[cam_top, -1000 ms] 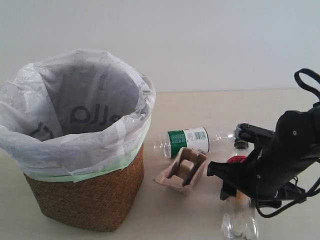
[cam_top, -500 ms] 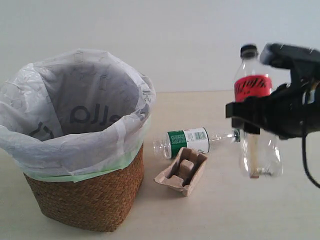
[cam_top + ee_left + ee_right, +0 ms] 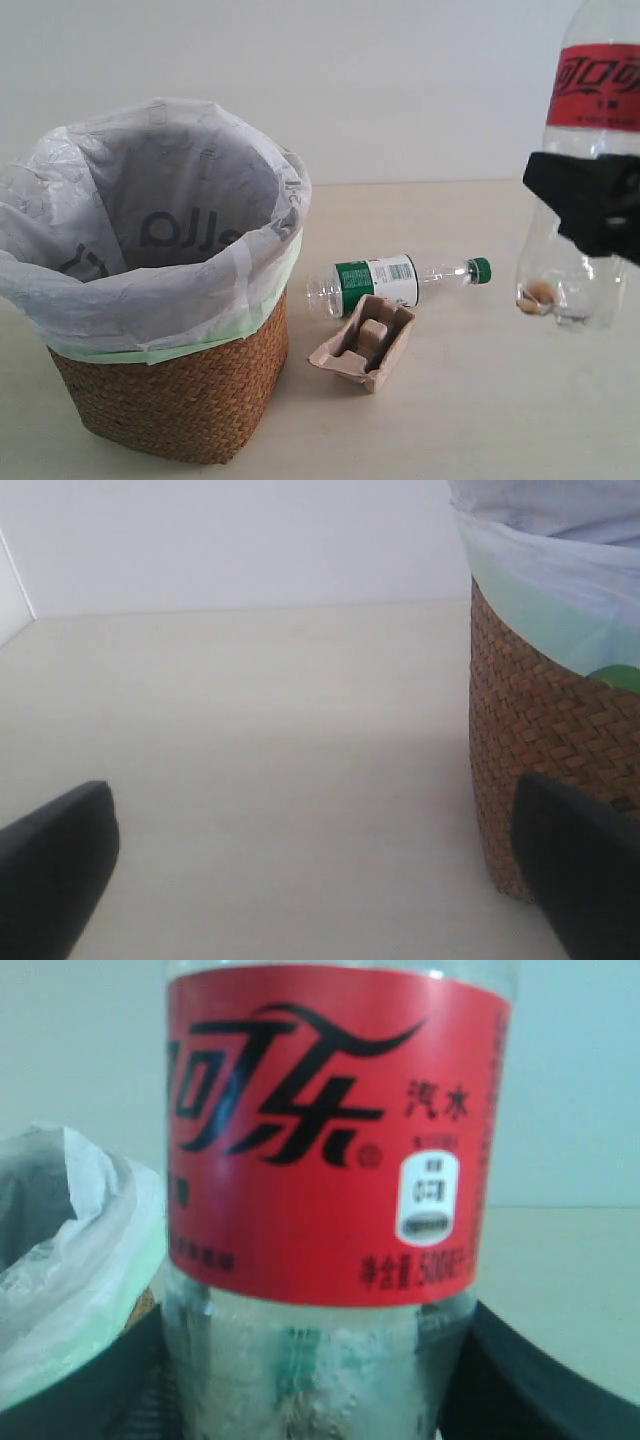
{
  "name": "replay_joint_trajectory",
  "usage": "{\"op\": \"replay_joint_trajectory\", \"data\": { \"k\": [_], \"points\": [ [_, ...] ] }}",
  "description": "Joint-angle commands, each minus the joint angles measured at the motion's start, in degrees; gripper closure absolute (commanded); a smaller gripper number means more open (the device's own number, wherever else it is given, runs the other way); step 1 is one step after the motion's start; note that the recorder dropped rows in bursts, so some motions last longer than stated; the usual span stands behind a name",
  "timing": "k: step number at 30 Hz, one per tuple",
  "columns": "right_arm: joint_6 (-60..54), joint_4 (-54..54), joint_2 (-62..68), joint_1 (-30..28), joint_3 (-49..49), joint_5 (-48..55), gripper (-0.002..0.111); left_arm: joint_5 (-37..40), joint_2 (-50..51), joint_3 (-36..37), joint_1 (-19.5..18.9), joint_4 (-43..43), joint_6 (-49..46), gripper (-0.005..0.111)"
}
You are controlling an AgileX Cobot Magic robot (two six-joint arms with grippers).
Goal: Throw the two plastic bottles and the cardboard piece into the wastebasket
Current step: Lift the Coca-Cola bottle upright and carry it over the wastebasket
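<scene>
The right hand [image 3: 588,205] is closed round the middle of the red-label bottle [image 3: 592,95], its black fingers pressing on the clear plastic just under the label from either side; the right wrist view shows the label filling most of the picture with a dark finger low on each side of the bottle. The bottle stands upright in the grip, lifted clear of the desk [image 3: 450,420], at the right edge of the exterior view, with its cap cut off by the top of the picture; a small tan spot shows near its bottom, and what it is cannot be told. The left hand [image 3: 315,880] hangs low over bare desk with its two dark fingertips spread wide and nothing between them, and the wastebasket [image 3: 540,720] stands just beside one of them. In the exterior view the wastebasket [image 3: 170,400] stands on the left, its crinkled plastic bag [image 3: 150,200] folded over the rim. The green-capped bottle [image 3: 375,283] lies on its side on the desk between basket and raised bottle, cap pointing away from the basket. The cardboard piece [image 3: 363,342] rests just in front of it, hollow side up, close to the basket's wall
</scene>
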State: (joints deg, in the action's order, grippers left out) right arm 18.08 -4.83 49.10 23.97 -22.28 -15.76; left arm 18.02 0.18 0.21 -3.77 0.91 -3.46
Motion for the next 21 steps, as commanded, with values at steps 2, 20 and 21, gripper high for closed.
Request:
{"op": "replay_joint_trajectory", "data": {
  "k": [2,20,21],
  "points": [
    [-2.1,-4.4,-1.1,-0.1,3.9,-9.8,0.108,-0.4,-0.2,-0.2,0.4,0.1,0.5,-0.001],
    [34.8,-35.7,13.7,0.1,-17.2,-17.2,0.108,-0.4,-0.2,-0.2,0.4,0.1,0.5,-0.001],
    [39.1,-37.6,15.7,0.1,-18.5,-20.8,0.108,-0.4,-0.2,-0.2,0.4,0.1,0.5,-0.001]
  ]
}}
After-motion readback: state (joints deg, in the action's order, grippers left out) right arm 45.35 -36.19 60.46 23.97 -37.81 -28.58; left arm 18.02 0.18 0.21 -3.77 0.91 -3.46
